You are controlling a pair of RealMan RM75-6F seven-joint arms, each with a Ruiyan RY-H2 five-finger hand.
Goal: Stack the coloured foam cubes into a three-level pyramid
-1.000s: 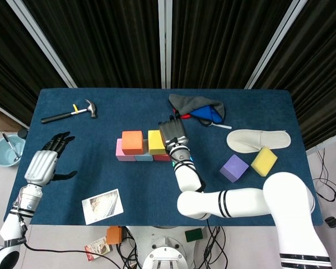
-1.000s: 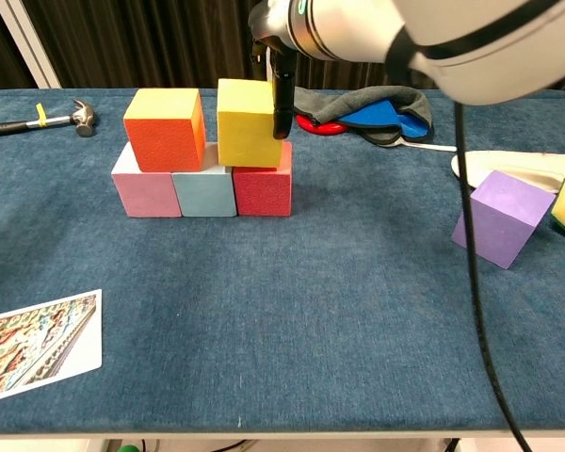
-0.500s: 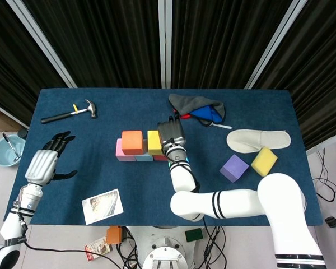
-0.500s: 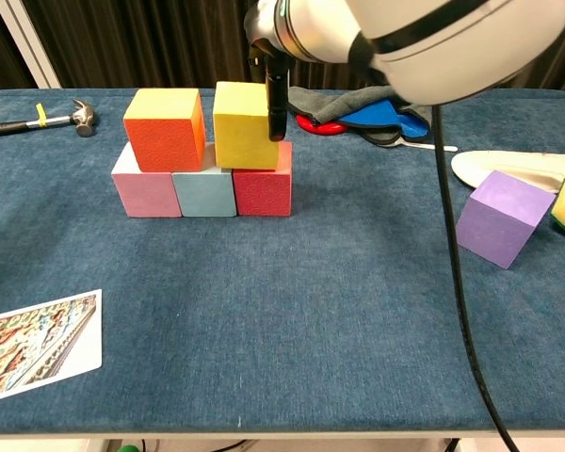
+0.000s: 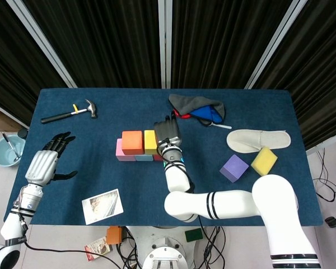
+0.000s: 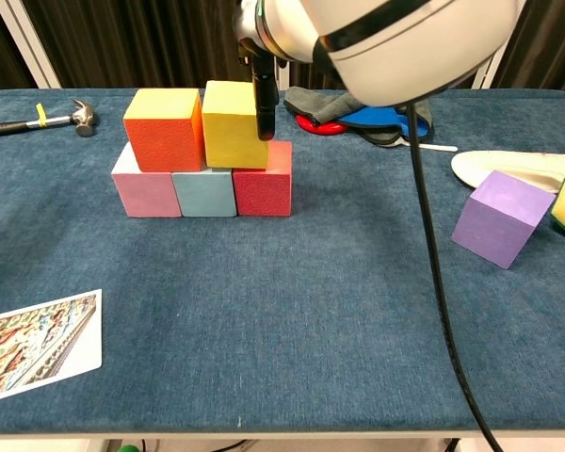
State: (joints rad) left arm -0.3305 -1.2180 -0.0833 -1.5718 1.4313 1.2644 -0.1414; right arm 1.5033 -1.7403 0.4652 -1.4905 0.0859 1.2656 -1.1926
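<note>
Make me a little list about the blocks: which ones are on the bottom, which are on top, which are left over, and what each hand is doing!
bottom row: pink cube, light blue cube, red cube, side by side
second level: orange cube, yellow cube
top level: none yet
spare cubes: purple cube, second yellow cube beside the slipper
right hand: fingers against yellow cube on the stack
left hand: open, holds nothing

two cubes (image 6: 198, 127) atop three-cube row (image 6: 204, 191), hammer (image 5: 70, 112) behind-left
</note>
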